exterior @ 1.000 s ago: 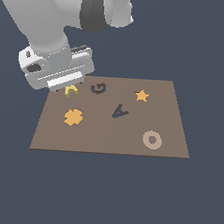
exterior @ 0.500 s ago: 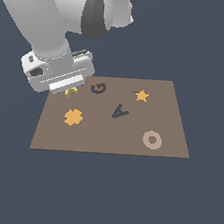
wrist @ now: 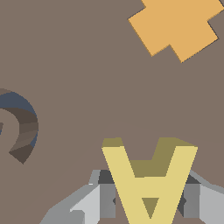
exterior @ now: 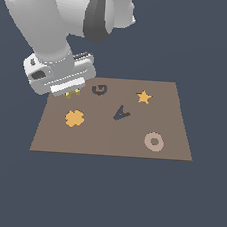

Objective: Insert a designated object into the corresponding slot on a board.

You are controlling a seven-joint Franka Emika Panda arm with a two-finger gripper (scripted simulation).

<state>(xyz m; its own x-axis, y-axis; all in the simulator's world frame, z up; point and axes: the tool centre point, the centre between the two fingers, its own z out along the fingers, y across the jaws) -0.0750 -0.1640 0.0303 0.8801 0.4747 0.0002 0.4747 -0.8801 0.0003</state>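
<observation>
The claw (wrist: 148, 201) sits low over the far corner of the board (exterior: 109, 143) on the exterior view's left, and the wrist view has the yellow A (wrist: 148, 179) pinched between the two fingers (wrist: 103, 194), one pad on each side. From outside only a sliver of yellow (exterior: 73, 92) pokes out under the hand, so I can't tell if the A is lifted or touching the board.

Room-wise: the claw is right up by the board's far edge and close to its side edge. The G recess (exterior: 99, 89) is just beside the claw, the orange clover (exterior: 74, 118) is near it on the nearer side. The A slot (exterior: 121, 113) is further off toward the middle, tilted, with bare brown board between it and the claw.

Count: one yellow A, one clover, one orange star (exterior: 143, 96), one pale ring (exterior: 154, 141), two dark letter recesses. Star and ring are well apart from the claw.
</observation>
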